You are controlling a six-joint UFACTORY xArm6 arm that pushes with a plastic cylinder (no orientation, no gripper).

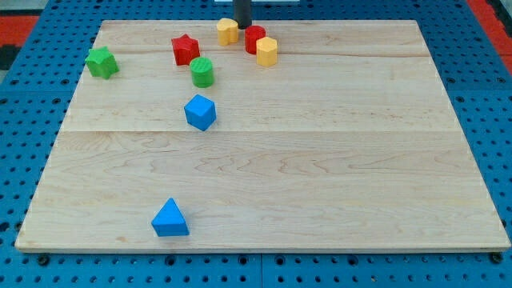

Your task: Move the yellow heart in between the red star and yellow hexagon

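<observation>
The yellow heart lies near the top edge of the wooden board. The red star lies to its lower left. The yellow hexagon lies to its lower right, touching a red cylinder that sits between the heart and the hexagon. My tip comes down from the view's top, right beside the heart's right side and just above the red cylinder.
A green star lies at the view's upper left. A green cylinder sits below the red star. A blue cube lies left of centre. A blue triangle lies at the lower left.
</observation>
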